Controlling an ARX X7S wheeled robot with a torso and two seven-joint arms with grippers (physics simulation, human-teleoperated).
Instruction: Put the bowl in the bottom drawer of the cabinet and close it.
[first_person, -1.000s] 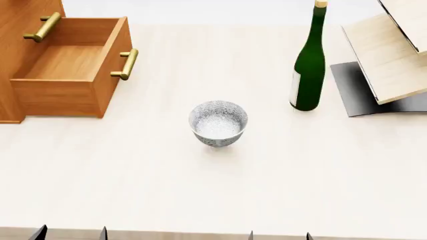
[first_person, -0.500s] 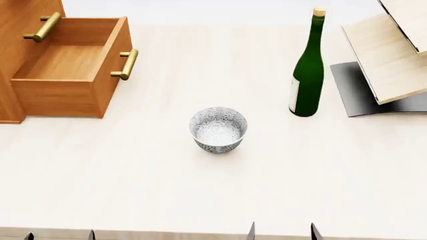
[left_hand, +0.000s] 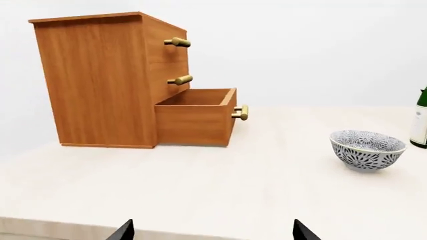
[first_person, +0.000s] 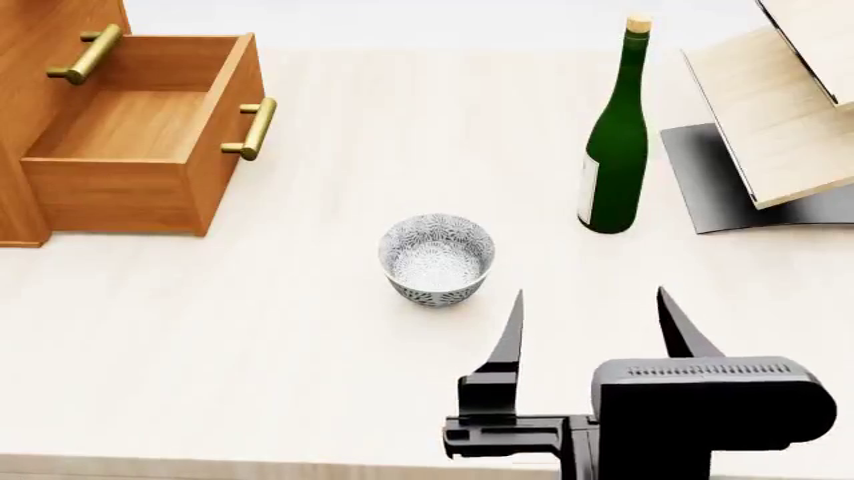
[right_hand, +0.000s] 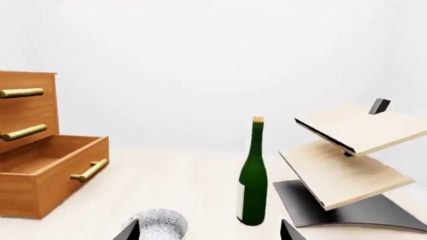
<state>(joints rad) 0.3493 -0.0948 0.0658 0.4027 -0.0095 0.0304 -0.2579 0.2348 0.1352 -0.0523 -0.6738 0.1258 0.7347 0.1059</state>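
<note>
The speckled blue-grey bowl (first_person: 437, 258) stands upright on the pale table, alone near its middle. At the far left is the cabinet (first_person: 19, 110), whose bottom drawer (first_person: 114, 192) is pulled out and holds nothing. My right gripper (first_person: 589, 298) is open, just right of the bowl and nearer to me, not touching it. In the right wrist view the bowl (right_hand: 157, 227) sits by one fingertip of that gripper (right_hand: 210, 231). My left gripper (left_hand: 213, 231) is open over the table's near edge, with the bowl (left_hand: 367, 149) and the drawer (left_hand: 197, 122) well ahead of it.
A tall green wine bottle (first_person: 617, 140) stands right of and behind the bowl. Further right, a pale slanted wooden rack (first_person: 787, 110) rests on a dark base (first_person: 707, 190). The cabinet's two upper drawers are shut.
My right gripper has risen from the bottom edge of the head view and reached forward beside the bowl. The left fingertips have dropped out of that view. The bowl has not moved.
</note>
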